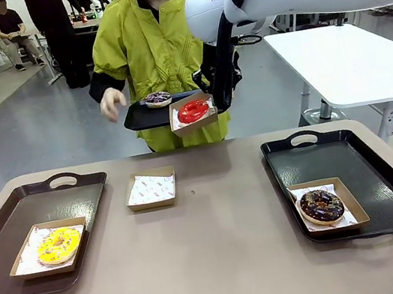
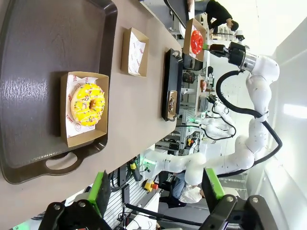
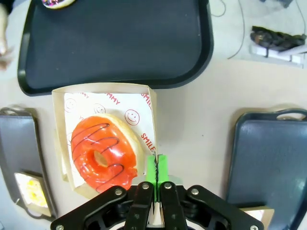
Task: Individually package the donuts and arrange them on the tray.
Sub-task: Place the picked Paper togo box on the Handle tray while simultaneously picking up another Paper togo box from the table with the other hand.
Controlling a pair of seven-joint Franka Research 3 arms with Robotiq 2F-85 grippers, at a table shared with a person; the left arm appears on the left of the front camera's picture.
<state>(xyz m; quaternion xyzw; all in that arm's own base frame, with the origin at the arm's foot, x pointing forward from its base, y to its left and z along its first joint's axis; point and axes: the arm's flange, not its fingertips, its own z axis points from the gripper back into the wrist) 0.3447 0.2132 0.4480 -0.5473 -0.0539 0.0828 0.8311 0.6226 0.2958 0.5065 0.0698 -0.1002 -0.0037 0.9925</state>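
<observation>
My right gripper [image 1: 212, 98] is raised above the table's far side, shut on the rim of a cardboard box [image 3: 149, 103] that holds the red donut [image 3: 102, 153] [image 1: 192, 111]. The box hangs at the near edge of a black tray [image 1: 138, 118] held by the person, on which lies the purplish donut [image 1: 158, 99]. The yellow donut [image 1: 58, 245] sits in its box on the left table tray [image 1: 12, 225]. The chocolate donut [image 1: 321, 206] sits boxed on the right tray [image 1: 370, 162]. My left gripper [image 2: 156, 191] is open, above the near end of the left tray.
An empty paper-lined box [image 1: 151, 189] lies on the table between the two trays. The person's hand [image 1: 110, 103] hovers at the held tray's left end. A white table [image 1: 349, 59] stands behind at the right.
</observation>
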